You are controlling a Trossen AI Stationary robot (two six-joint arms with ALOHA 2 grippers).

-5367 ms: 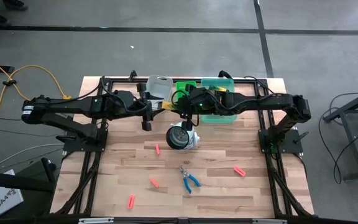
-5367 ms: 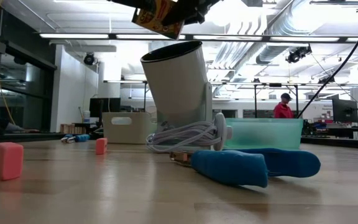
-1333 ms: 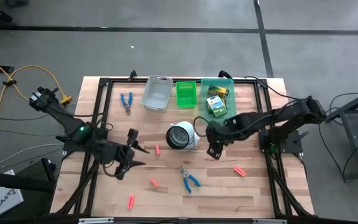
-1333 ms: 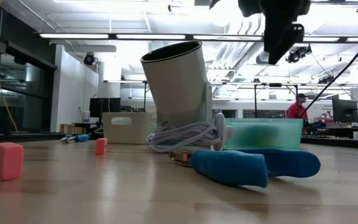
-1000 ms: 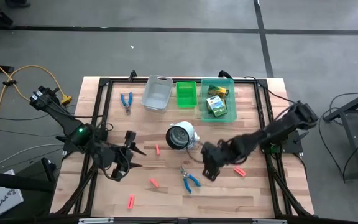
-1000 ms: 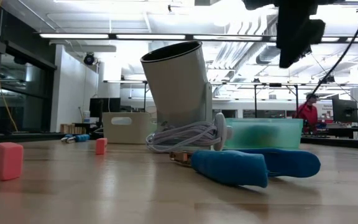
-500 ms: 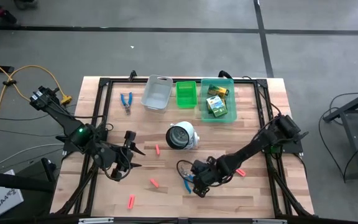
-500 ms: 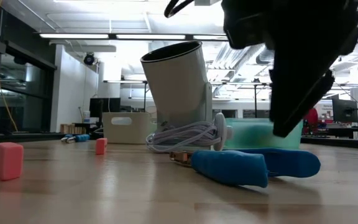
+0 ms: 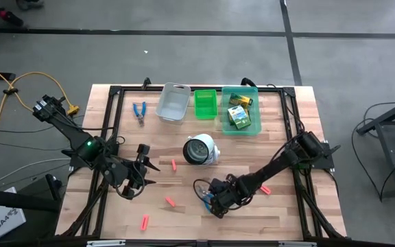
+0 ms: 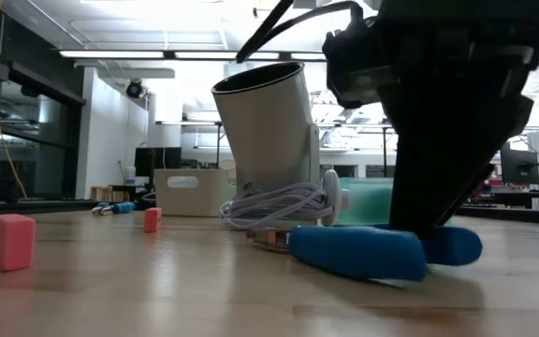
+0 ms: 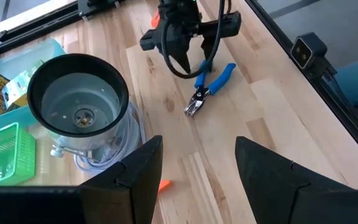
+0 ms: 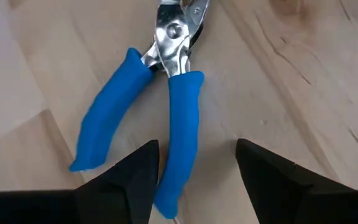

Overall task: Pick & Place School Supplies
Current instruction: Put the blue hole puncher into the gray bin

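Note:
Blue-handled scissors (image 12: 160, 106) lie flat on the table's near middle. My right gripper (image 12: 197, 180) is open just above them and points steeply down, with one handle (image 12: 180, 137) running between its fingers. In the high view this gripper (image 9: 211, 202) covers most of the scissors. Several red-pink stubs (image 9: 173, 165) lie scattered on the wood. A second pair of scissors (image 9: 139, 110) lies at the far left. Crayon boxes (image 9: 238, 113) sit in the teal bin (image 9: 252, 127). My left gripper (image 9: 145, 173) hangs open over the table's left side, holding nothing. My right gripper stands astride one blue handle (image 12: 169, 186) of the scissors, near its free end, coming from above. One finger (image 12: 138, 180) shows right beside that handle. I cannot tell whether it touches. The scissors lie flat on the table.
A round white object with a dark face (image 9: 201, 149) and a coiled cord stands just beyond the scissors. A grey bin (image 9: 173, 103) and a green bin (image 9: 205, 103) stand along the far edge beside the teal one. A black frame rail (image 9: 295, 171) runs along each side.
My right gripper has come down and toward the table's near-left, from beside the white object to just over the blue-handled scissors, staying open. The move slowed in the last half second.

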